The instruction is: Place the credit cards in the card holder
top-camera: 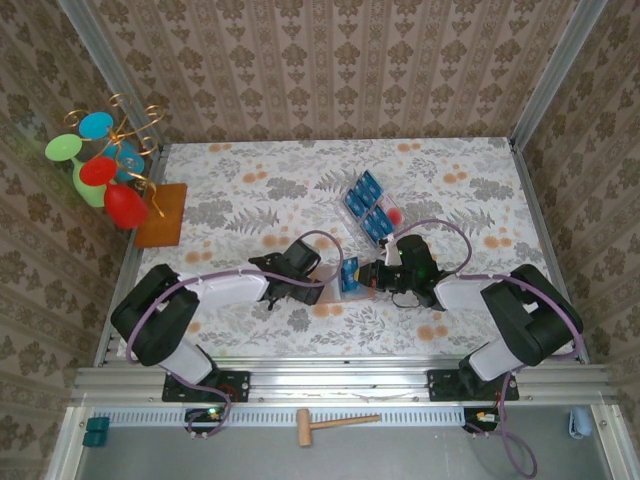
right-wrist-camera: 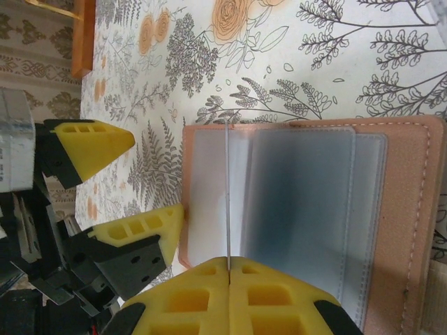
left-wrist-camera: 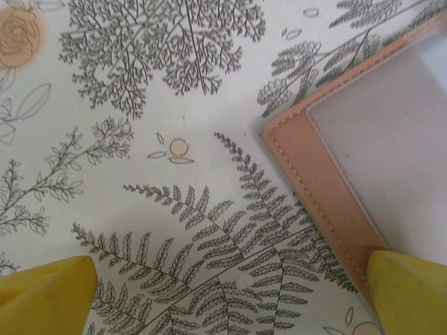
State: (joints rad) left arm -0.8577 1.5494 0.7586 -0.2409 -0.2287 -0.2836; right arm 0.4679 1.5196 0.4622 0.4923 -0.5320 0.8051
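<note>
Right gripper (right-wrist-camera: pixel 229 269): clamped on one credit card (right-wrist-camera: pixel 227 195) (seen edge-on), which stands over the open card holder (right-wrist-camera: pixel 419 209). Left gripper (left-wrist-camera: pixel 230 289): jaws wide, empty, at the holder's 9 o'clock, one finger over its edge. Other credit cards (top-camera: pixel 368 190) lie in the clear tray (top-camera: pixel 345 196), at the holder's 1 o'clock.

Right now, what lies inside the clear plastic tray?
Blue credit cards lie in the clear plastic tray, with a red dot near its right edge. Whether more cards are stacked beneath the top ones is covered.
</note>
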